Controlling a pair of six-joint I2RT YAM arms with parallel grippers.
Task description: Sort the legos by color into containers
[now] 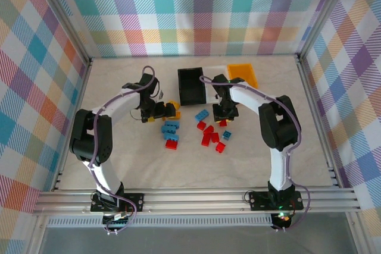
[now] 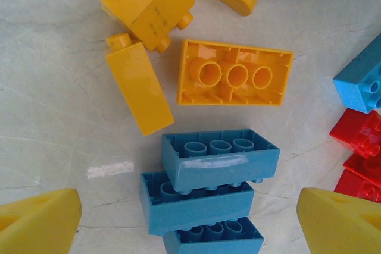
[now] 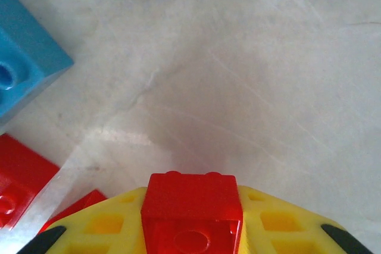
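- Tabletop, pale and marbled (image 1: 125, 159), carrying everything: loose bricks mid-table, bins at the far side.
- Three rectangular open-top plastic bins joined in a row: black bin (image 1: 191, 85), white bin (image 1: 215, 71) partly hidden behind the right arm, orange-yellow bin (image 1: 244, 74). Probably placed where both arms can reach. Contents too small to tell.
- Left gripper (image 1: 156, 111) low over the yellow-and-blue cluster. Yellow fingertips (image 2: 38, 221) spread wide either side of the blue heap, holding nothing. Likely lining up a pick.
- Right gripper (image 1: 225, 114) just in front of the white bin, jaws pinching a small red studded plastic brick (image 3: 190, 197). Brick centred between the pads, so it should lift without twisting.
- Count, left wrist view:
  - four orange-yellow plastic bricks (image 2: 235, 81), one lying underside up
  - four blue plastic bricks (image 2: 220, 159), three overlapped in a heap and one at the right edge
  - three red bricks (image 2: 360, 135) at the right edge
- Count, right wrist view, besides the held brick: one blue brick at the left edge (image 3: 24, 57) and two red pieces at lower left (image 3: 18, 182).
- Sorting judged barely begun, with most bricks on the table.
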